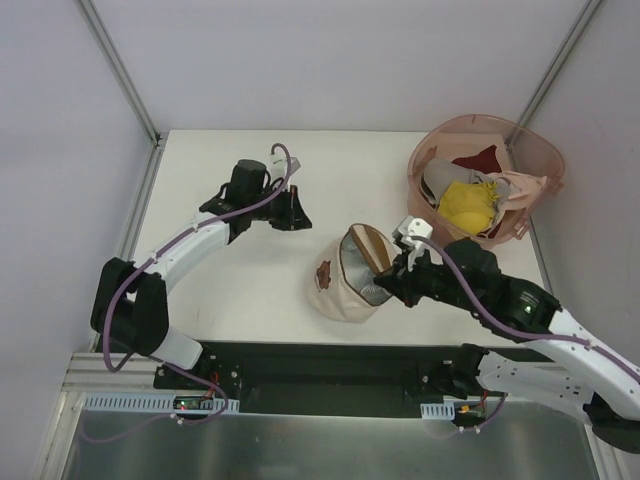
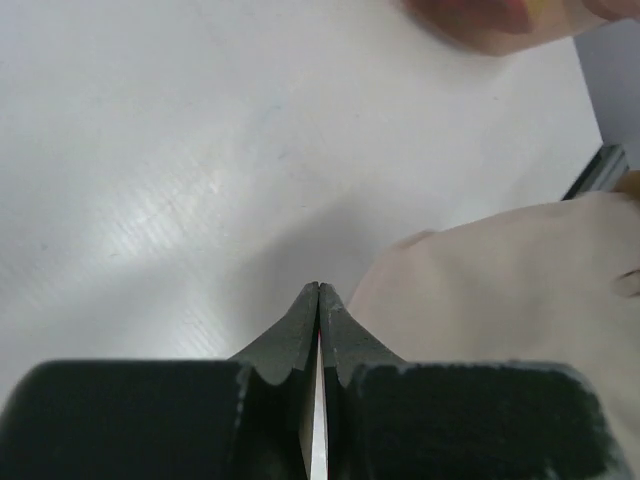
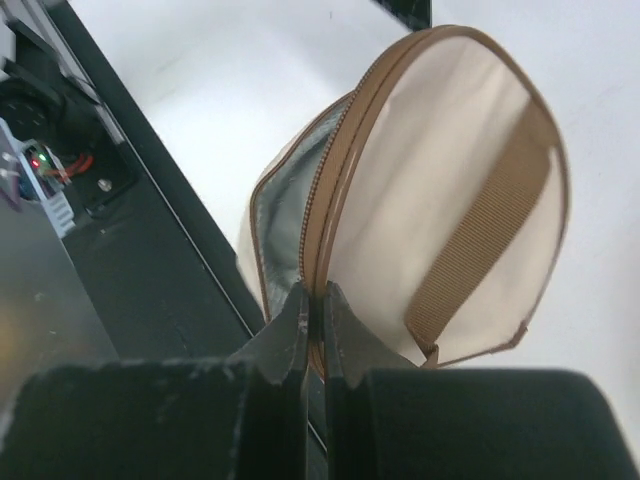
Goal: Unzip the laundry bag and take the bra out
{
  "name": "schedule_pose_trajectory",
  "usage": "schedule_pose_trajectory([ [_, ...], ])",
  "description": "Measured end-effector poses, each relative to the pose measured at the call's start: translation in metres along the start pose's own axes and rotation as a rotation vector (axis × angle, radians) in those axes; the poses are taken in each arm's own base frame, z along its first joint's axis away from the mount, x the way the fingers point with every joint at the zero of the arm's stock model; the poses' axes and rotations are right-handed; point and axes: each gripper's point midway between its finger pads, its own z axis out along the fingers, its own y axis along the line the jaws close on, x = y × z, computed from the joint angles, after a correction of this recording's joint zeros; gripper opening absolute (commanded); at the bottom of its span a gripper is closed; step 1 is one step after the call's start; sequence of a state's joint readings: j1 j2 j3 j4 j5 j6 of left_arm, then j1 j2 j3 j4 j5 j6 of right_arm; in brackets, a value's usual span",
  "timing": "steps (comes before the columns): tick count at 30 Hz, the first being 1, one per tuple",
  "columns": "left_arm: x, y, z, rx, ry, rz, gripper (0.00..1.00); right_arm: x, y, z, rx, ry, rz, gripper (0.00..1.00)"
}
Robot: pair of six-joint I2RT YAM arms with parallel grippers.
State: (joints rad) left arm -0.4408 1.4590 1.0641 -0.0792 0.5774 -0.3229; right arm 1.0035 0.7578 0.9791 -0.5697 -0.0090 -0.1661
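Note:
The laundry bag is a cream dome pouch with brown zipper trim held up over the table's middle front. Its round lid with a brown strap stands tilted up, and a gap along the zipper shows a grey inside. My right gripper is shut on the brown zipper trim at the bag's rim. My left gripper is shut and empty, above the table behind and left of the bag, whose cream cloth lies just to its right. The bra is hidden.
A large pink translucent basket stands at the back right, holding a yellow garment, a dark red cloth and pale cloths. The table's black front edge runs close below the bag.

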Motion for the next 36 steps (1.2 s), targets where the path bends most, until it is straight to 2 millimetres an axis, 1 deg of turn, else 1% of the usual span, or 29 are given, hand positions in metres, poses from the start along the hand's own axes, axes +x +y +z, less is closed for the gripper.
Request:
schedule_pose_trajectory([
  [1, 0.001, 0.010, 0.003, -0.022, 0.003, -0.016, 0.00, -0.005, 0.001, -0.007, -0.006, -0.026, 0.000, 0.01],
  [3, 0.005, 0.023, 0.008, -0.047, 0.012, -0.038, 0.00, -0.017, 0.003, -0.017, -0.014, -0.072, -0.001, 0.01],
  [6, 0.011, 0.027, 0.012, -0.051, 0.031, -0.052, 0.00, -0.029, 0.004, -0.024, -0.016, -0.109, -0.001, 0.01],
  [8, 0.008, 0.025, 0.013, -0.044, 0.020, -0.049, 0.00, -0.030, 0.003, -0.020, -0.005, -0.097, 0.004, 0.01],
  [9, 0.006, 0.024, 0.012, -0.042, 0.011, -0.048, 0.00, -0.028, 0.002, -0.014, 0.003, -0.077, 0.008, 0.01],
  [10, 0.003, 0.022, 0.011, -0.039, 0.000, -0.050, 0.01, -0.026, 0.000, -0.009, 0.012, -0.058, 0.010, 0.01],
  [11, 0.001, 0.020, 0.009, -0.037, -0.007, -0.047, 0.05, -0.021, -0.001, 0.000, 0.019, -0.023, 0.011, 0.01],
  [12, -0.002, 0.017, 0.006, -0.036, -0.020, -0.041, 0.12, -0.016, -0.002, 0.007, 0.025, 0.008, 0.011, 0.01],
  [13, -0.006, 0.014, 0.001, -0.038, -0.037, -0.031, 0.35, -0.011, -0.002, 0.015, 0.028, 0.041, 0.008, 0.01],
  [14, -0.009, 0.010, -0.004, -0.037, -0.056, -0.018, 0.50, -0.006, -0.003, 0.022, 0.030, 0.066, 0.003, 0.01],
  [15, -0.013, 0.004, -0.012, -0.032, -0.079, 0.009, 0.59, -0.001, -0.003, 0.028, 0.025, 0.097, -0.005, 0.01],
  [17, -0.020, -0.013, -0.032, -0.010, -0.129, 0.068, 0.72, 0.009, 0.000, 0.037, -0.005, 0.148, -0.022, 0.01],
  [18, -0.022, -0.021, -0.041, 0.004, -0.149, 0.103, 0.73, 0.012, 0.003, 0.040, -0.028, 0.165, -0.034, 0.01],
  [20, -0.025, -0.044, -0.064, 0.067, -0.193, 0.213, 0.73, 0.017, 0.006, 0.042, -0.076, 0.191, -0.051, 0.01],
  [21, -0.026, -0.053, -0.072, 0.089, -0.210, 0.251, 0.73, 0.017, 0.009, 0.043, -0.107, 0.201, -0.055, 0.01],
  [23, -0.024, -0.070, -0.088, 0.145, -0.238, 0.356, 0.73, 0.014, 0.010, 0.044, -0.163, 0.211, -0.049, 0.01],
  [25, -0.019, -0.081, -0.097, 0.193, -0.254, 0.446, 0.73, 0.008, 0.010, 0.046, -0.211, 0.209, -0.036, 0.01],
  [27, -0.014, -0.086, -0.099, 0.228, -0.251, 0.508, 0.73, 0.002, 0.011, 0.047, -0.259, 0.205, -0.021, 0.01],
  [29, -0.007, -0.087, -0.096, 0.253, -0.236, 0.559, 0.75, -0.003, 0.014, 0.048, -0.305, 0.203, -0.011, 0.01],
  [31, 0.002, -0.087, -0.091, 0.265, -0.220, 0.610, 0.79, -0.005, 0.020, 0.048, -0.353, 0.205, -0.005, 0.01],
  [34, 0.020, -0.095, -0.081, 0.278, -0.207, 0.756, 0.82, -0.006, 0.029, 0.047, -0.417, 0.218, 0.006, 0.01],
  [36, 0.030, -0.101, -0.078, 0.291, -0.207, 0.849, 0.82, -0.006, 0.033, 0.046, -0.440, 0.226, 0.012, 0.01],
])
